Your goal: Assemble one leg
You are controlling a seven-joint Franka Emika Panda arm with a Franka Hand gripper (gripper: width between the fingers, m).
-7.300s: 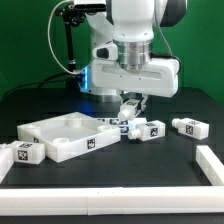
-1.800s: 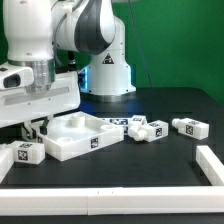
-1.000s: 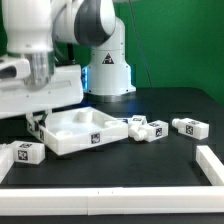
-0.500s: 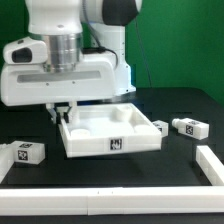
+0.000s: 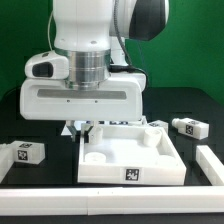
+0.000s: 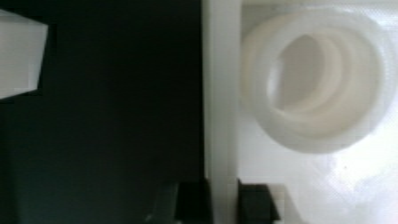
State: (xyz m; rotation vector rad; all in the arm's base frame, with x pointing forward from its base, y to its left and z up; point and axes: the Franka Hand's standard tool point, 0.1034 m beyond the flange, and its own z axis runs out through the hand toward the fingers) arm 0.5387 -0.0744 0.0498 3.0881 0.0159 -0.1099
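Observation:
My gripper (image 5: 82, 128) is shut on the rim of the large white square panel (image 5: 128, 158), at its far corner on the exterior view's left. The panel lies flat near the table's front. In the wrist view my gripper (image 6: 222, 203) has its two dark fingers on either side of the panel's thin rim (image 6: 221, 100), with a round corner hole (image 6: 322, 88) beside it. One leg (image 5: 28, 152), a small tagged white block, lies at the exterior view's left. Another leg (image 5: 190, 127) lies at the right. Both are apart from my gripper.
A low white wall (image 5: 100, 205) runs along the table's front, and another wall (image 5: 211, 163) along the exterior view's right, close to the panel's corner. The robot's base stands behind. A pale out-of-focus shape (image 6: 18, 55) shows at the wrist view's edge.
My gripper closed on the panel's rim at the exterior view's left, then dragged and turned the panel toward the front and right. The two outer legs have not moved.

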